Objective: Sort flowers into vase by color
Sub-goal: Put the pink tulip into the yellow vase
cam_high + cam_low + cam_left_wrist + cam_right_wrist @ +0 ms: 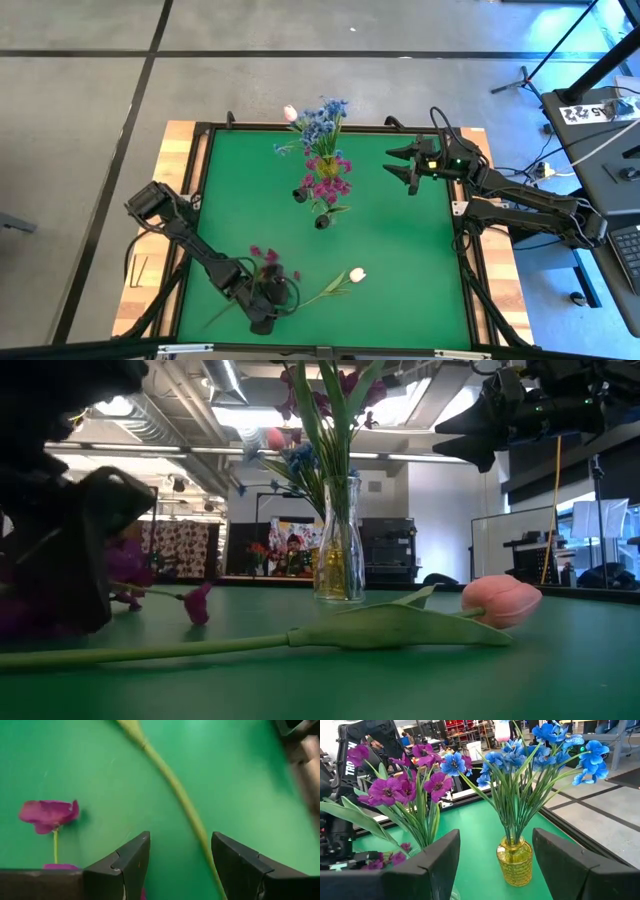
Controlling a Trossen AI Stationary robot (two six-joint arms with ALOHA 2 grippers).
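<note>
A pink tulip (pixel 500 601) lies nearest the low camera, its soft stem stretched along the table's front edge. From above, the left gripper (pixel 262 303) hovers there. Its wrist view shows wide, empty jaws straddling the thin stem (pixel 182 800), light and bendable, best pinched mid-stem. The right gripper (pixel 495 865), open and empty, faces the blue flowers (pixel 530 755).

Robotics lab, exposed ceiling ducts (pixel 150 422), concrete floor (pixel 80 90)
</note>
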